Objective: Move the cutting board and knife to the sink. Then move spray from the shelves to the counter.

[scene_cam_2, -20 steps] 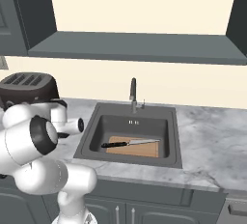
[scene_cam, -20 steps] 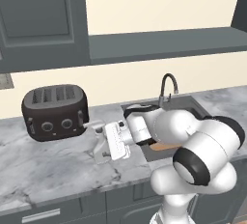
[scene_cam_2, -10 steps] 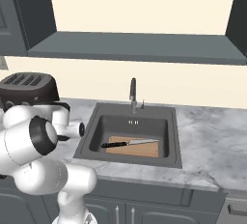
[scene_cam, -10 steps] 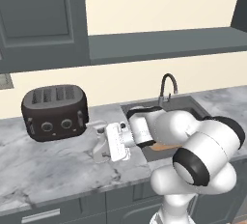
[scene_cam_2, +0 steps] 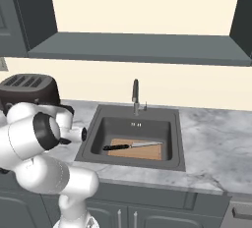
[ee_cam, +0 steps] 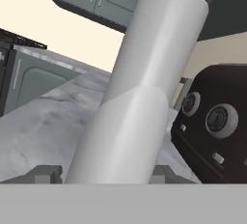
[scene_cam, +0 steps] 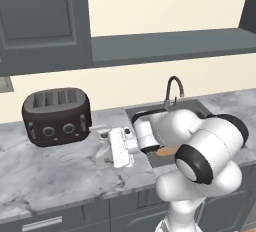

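The spray (scene_cam: 102, 155), a pale bottle with a white trigger head, stands upright on or just above the counter (scene_cam: 55, 171), right of the toaster. My gripper (scene_cam: 107, 147) reaches in from the right and is shut on its body. In the hand view the spray (ee_cam: 140, 97) rises between my two fingertips (ee_cam: 47, 174), with my gripper (ee_cam: 103, 175) around its lower part. The cutting board (scene_cam_2: 140, 151) lies flat in the sink (scene_cam_2: 96, 126), and the knife (scene_cam_2: 129, 146) rests on it. A sliver of the cutting board (scene_cam: 167, 151) peeks out behind my arm. The shelves (scene_cam_2: 138, 47) run along the wall above.
A black toaster (scene_cam: 57, 116) sits on the counter just left of the spray, close to it in the hand view (ee_cam: 217, 121). A dark curved faucet (scene_cam_2: 135, 92) rises behind the sink. Dark cabinets hang at the upper left. Open marble lies in front of the toaster.
My arm has kept the spray in about the same place beside the toaster. The board and knife have not moved.
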Robot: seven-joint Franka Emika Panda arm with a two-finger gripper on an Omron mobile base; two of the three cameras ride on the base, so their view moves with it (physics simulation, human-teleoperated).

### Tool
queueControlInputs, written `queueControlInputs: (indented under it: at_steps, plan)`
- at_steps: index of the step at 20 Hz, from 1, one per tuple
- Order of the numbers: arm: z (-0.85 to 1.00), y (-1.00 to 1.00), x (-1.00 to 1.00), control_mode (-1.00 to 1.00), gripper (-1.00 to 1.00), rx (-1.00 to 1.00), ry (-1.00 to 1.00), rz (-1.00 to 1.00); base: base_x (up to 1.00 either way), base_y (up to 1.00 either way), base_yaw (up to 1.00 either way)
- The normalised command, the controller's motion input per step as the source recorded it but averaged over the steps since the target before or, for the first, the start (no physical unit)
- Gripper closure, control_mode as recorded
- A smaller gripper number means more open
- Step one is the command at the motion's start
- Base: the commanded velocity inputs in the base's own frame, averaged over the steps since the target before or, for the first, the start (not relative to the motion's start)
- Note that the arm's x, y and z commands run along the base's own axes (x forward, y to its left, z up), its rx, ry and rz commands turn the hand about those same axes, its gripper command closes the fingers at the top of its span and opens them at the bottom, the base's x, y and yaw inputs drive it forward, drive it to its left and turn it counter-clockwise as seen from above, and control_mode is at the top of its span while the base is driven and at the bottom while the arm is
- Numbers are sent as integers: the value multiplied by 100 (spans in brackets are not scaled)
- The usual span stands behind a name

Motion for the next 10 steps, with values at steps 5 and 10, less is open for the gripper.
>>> queueControlInputs:
  at_steps: [5,10]
  plan:
    - [-33,6,-2,-100,100,0,-16,0,0,0,0]
    - [-29,1,0,-100,100,0,-9,0,0,0,0]
